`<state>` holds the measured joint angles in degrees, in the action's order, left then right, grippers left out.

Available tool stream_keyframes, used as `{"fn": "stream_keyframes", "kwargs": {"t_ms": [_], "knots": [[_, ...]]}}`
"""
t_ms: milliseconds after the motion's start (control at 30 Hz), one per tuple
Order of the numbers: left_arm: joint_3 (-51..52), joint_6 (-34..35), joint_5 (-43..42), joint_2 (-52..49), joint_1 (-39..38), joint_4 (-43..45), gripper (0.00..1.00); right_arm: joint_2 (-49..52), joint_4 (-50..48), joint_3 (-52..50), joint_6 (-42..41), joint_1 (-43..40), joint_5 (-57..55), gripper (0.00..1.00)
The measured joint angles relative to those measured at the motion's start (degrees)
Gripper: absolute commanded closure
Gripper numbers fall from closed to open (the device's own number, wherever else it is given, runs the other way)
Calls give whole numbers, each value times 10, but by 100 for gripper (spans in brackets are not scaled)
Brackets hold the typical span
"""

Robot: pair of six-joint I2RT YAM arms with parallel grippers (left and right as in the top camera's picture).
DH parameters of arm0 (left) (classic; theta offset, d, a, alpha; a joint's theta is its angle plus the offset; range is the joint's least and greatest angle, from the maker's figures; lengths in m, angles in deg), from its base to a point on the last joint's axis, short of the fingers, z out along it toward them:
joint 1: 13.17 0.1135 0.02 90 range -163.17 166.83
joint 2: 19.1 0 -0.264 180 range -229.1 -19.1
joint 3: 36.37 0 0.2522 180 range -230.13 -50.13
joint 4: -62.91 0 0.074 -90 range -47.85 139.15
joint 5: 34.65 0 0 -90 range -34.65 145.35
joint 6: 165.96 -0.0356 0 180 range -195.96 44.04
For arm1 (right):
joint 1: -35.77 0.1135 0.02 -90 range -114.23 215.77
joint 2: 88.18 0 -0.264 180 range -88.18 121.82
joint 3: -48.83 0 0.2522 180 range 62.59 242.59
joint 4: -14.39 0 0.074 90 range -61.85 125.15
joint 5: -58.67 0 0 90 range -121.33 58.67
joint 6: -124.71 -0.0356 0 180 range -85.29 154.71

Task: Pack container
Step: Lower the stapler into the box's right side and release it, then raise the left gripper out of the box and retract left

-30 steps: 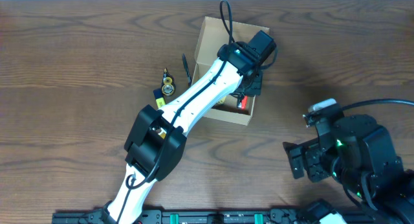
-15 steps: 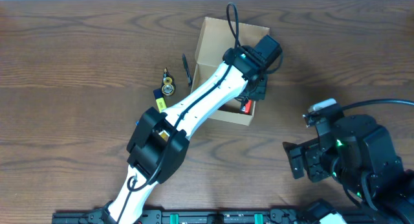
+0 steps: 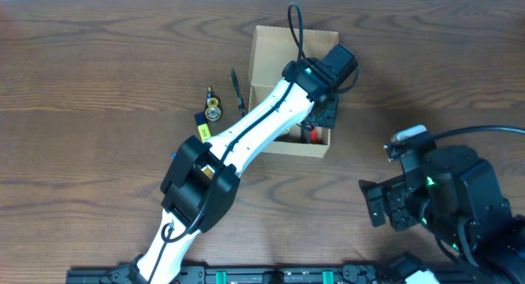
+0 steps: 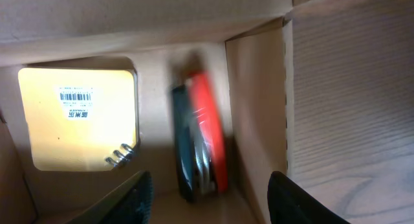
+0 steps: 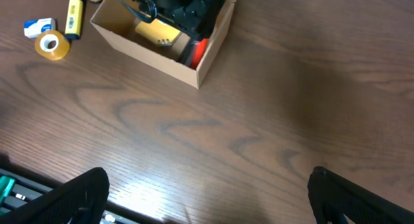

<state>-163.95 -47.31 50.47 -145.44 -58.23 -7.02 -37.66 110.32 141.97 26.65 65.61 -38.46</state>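
The tan cardboard container (image 3: 271,54) stands open at the table's back middle; it also shows in the right wrist view (image 5: 149,50). My left gripper (image 4: 210,201) is open and empty, just above the container's right end. Just ahead of it a red and dark blue tool (image 4: 200,140) stands against the container's wall, and a yellow pad with a barcode label (image 4: 77,117) lies to its left. The red tool also shows from above (image 3: 312,135). My right gripper (image 5: 207,191) is open and empty above bare table at the front right.
Left of the container lie a tape roll (image 3: 213,112), a yellow marker (image 3: 203,131), a dark pen (image 3: 236,89) and a small blue and white item (image 5: 37,26). The left arm (image 3: 238,136) stretches diagonally over the container's left front.
The left gripper has shifted slightly right above the container's right end and then held. The container's front right corner has slid a little right. The right arm has not moved.
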Motion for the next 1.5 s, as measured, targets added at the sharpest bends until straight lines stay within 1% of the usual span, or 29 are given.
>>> {"fn": "stream_keyframes", "kwargs": {"t_ms": [167, 200, 267, 300, 333, 367, 400, 633, 800, 933, 1100, 1233, 1333, 1500], "knots": [[0, 0, 0, 0, 0, 0, 47, 0, 0, 0, 0, 0, 0, 1], [0, -1, 0, 0, 0, 0, 49, 0, 0, 0, 0, 0, 0, 1], [0, 2, 0, 0, 0, 0, 57, 0, 0, 0, 0, 0, 0, 1], [0, 1, 0, 0, 0, 0, 64, 0, 0, 0, 0, 0, 0, 1], [0, 6, 0, 0, 2, 0, 75, 0, 0, 0, 0, 0, 0, 1], [0, 10, 0, 0, 4, 0, 89, 0, 0, 0, 0, 0, 0, 1], [0, 17, 0, 0, 6, 0, 94, 0, 0, 0, 0, 0, 0, 1], [0, 30, 9, 18, 49, -1, 94, 0, 0, 0, 0, 0, 0, 1], [-2, 40, 73, 80, 73, -15, 94, 0, 0, 0, 0, 0, 0, 1], [-9, 65, 153, 143, 85, -67, 94, 0, 0, 0, 0, 0, 0, 1], [-16, 120, 219, 184, 108, -150, 94, 0, 0, 0, 0, 0, 0, 1], [-16, 168, 249, 183, 120, -202, 94, 0, 0, 0, 0, 0, 0, 1], [-16, 192, 263, 183, 124, -222, 94, 0, 0, 0, 0, 0, 0, 1], [-16, 205, 288, 183, 143, -253, 94, 0, 0, 0, 0, 0, 0, 1]]}}
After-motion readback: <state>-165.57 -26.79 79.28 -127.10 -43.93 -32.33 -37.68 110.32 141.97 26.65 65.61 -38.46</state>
